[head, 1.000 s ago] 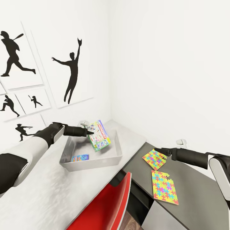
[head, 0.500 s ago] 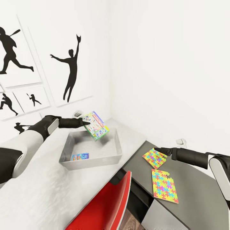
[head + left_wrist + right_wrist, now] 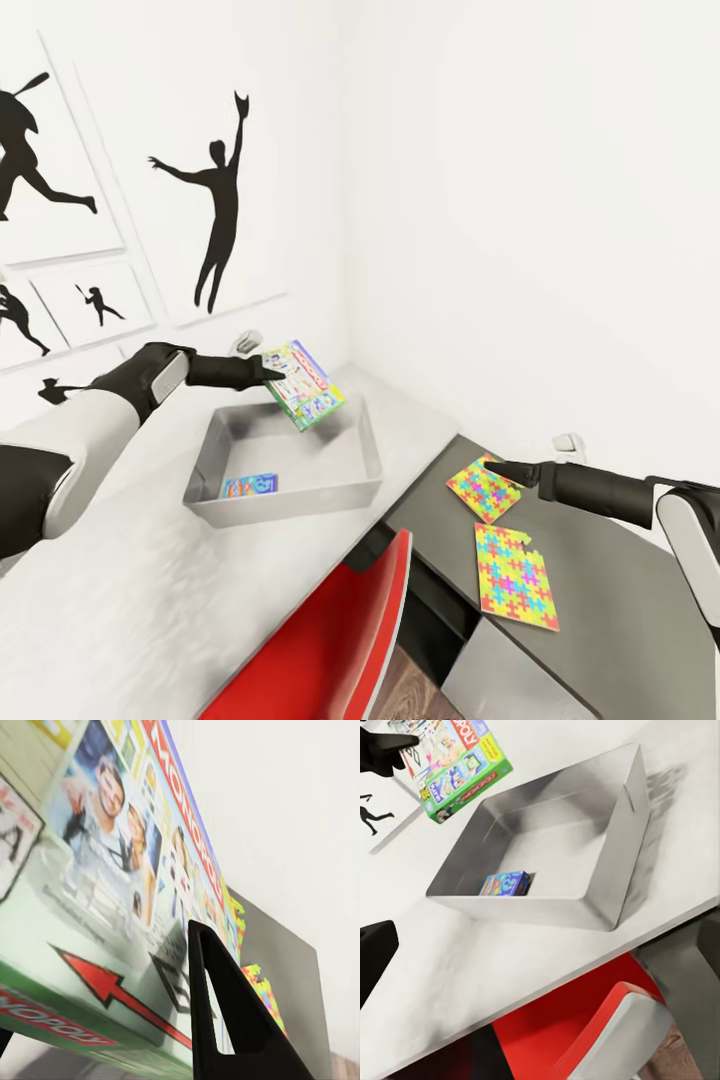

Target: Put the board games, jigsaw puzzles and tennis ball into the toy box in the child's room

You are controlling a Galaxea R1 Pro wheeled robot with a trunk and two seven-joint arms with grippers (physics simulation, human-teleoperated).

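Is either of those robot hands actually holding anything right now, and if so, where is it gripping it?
Yes. The left gripper holds a green board game by one edge, tilted in the air above the toy box. The right gripper holds nothing; it hovers beside a jigsaw puzzle.

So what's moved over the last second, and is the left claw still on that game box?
The left claw has lifted the Monopoly box higher above the toy box, still clamped on it. The camera shifted a little too. The small blue game in the bin, both jigsaw puzzles and the right claw at the farther puzzle's edge stayed put.
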